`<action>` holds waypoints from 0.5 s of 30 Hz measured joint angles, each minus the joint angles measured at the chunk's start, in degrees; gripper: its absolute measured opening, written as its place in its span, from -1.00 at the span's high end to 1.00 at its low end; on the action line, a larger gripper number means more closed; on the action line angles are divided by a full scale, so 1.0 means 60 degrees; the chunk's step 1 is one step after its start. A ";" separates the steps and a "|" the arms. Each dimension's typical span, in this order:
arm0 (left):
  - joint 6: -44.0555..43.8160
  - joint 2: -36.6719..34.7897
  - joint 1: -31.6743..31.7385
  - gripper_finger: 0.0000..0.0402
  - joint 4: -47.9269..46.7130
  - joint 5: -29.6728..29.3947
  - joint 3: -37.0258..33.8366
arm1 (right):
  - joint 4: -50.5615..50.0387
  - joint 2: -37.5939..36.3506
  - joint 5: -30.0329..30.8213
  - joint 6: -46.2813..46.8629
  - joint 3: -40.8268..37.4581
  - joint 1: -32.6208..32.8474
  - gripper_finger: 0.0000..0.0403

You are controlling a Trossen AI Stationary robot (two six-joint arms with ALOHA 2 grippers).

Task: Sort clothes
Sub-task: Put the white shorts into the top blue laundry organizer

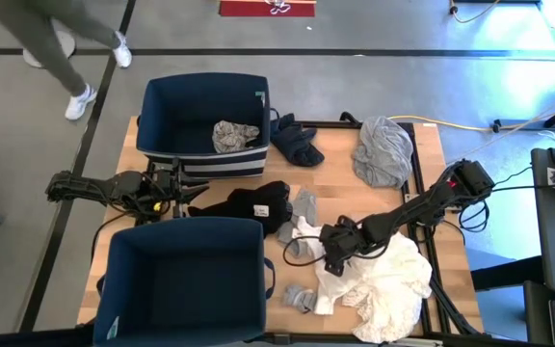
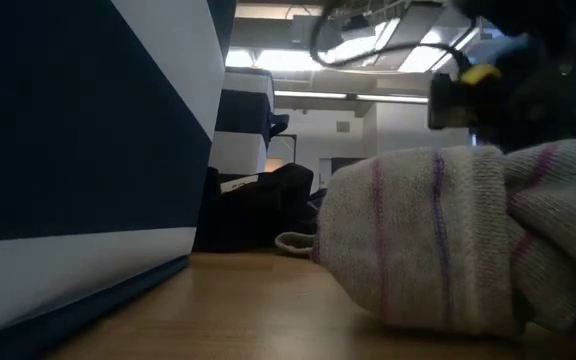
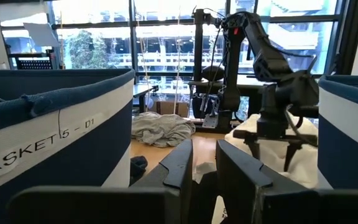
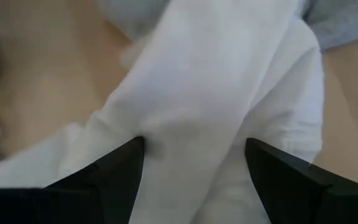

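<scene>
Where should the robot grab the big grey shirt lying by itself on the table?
Probably the bunched folds on top of the grey shirt, coming straight down from above. It lies in a crumpled heap with nothing touching it, so raised wrinkles give the fingers something to pinch.

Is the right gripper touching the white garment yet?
Touching: in the right wrist view the white garment lies between and against the right gripper open fingers.

A robotics lab in an office-like building: a wooden worktable (image 1: pixel 330 193) stands on a grey concrete floor (image 1: pixel 374 58), yellow cable (image 1: pixel 470 127) trails at the right, and tall glass windows (image 3: pixel 160 31) face other buildings.
</scene>
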 joint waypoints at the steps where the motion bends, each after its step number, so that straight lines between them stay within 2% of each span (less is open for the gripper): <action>1: 0.0015 0.0000 0.0000 0.70 -0.0003 0.0000 0.0000 | 0.0078 0.0001 0.0200 -0.0033 -0.0161 0.0000 -0.39; 4: 0.0180 0.0000 0.0000 0.70 -0.0001 0.0000 0.0000 | 0.0250 -0.0023 0.0804 -0.0036 -0.0576 0.0000 -0.39; 9: 0.0179 0.0000 0.0000 0.70 0.0000 0.0000 0.0000 | 0.0539 -0.0047 0.1241 -0.0484 -0.1040 0.0003 -0.36; 12: 0.0165 0.0000 -0.0002 0.70 0.0002 0.0000 0.0000 | 0.0851 -0.0047 0.1225 -0.0667 -0.1269 0.0000 -0.22; 15: 0.0127 0.0000 0.0000 0.70 0.0012 -0.0003 0.0000 | 0.0861 -0.0047 0.1170 -0.0608 -0.1345 0.0000 -0.01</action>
